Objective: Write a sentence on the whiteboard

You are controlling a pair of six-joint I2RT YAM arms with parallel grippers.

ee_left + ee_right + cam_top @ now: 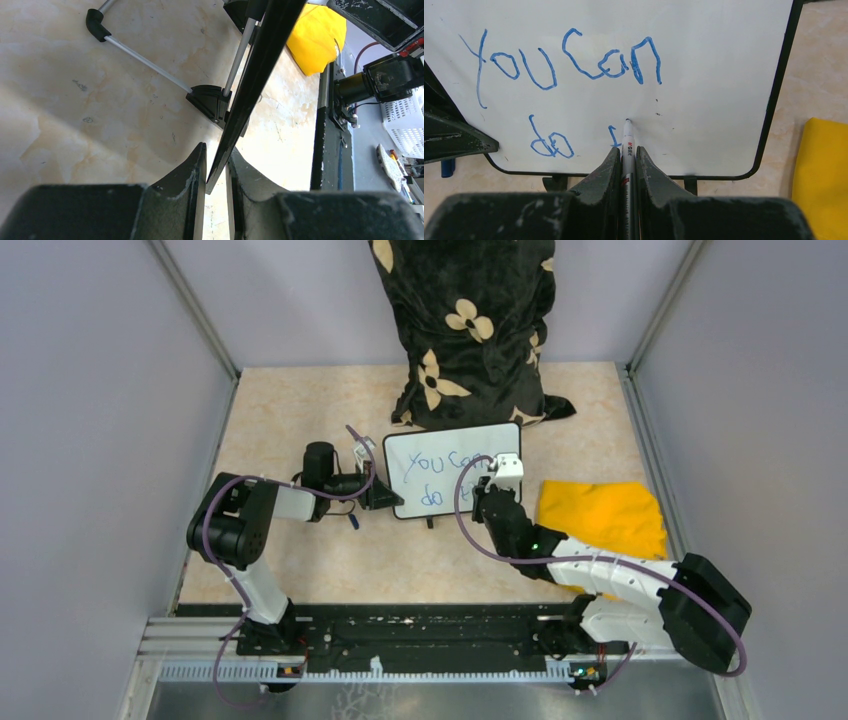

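- My left gripper (pixel 216 167) is clamped on the left edge of the whiteboard (pixel 450 475), which stands mid-table on its feet.
- My right gripper (pixel 626 152) pinches the marker (pixel 627 135), its tip touching the board.
- The sentence (pixel 564 65), in blue, reads "You Can", then "do" and one stroke.
- The yellow cloth (pixel 600 518) lies just right of the board, and a black flowered cushion (pixel 470 330) stands behind it.
- There's a white basket (pixel 406 125) off the table; I can't tell what's in it.

- tabletop (pixel 300 410): smooth, marbled beige, slight sheen.
- whiteboard (pixel 704 60): smooth, faintly glossy white face; thin black plastic-looking frame.
- marker (pixel 628 142): glossy white plastic barrel.
- yellow cloth (pixel 603 517), near the tabletop's right edge: soft matt fabric.
- right gripper (pixel 626 155): matt black, scuffed.
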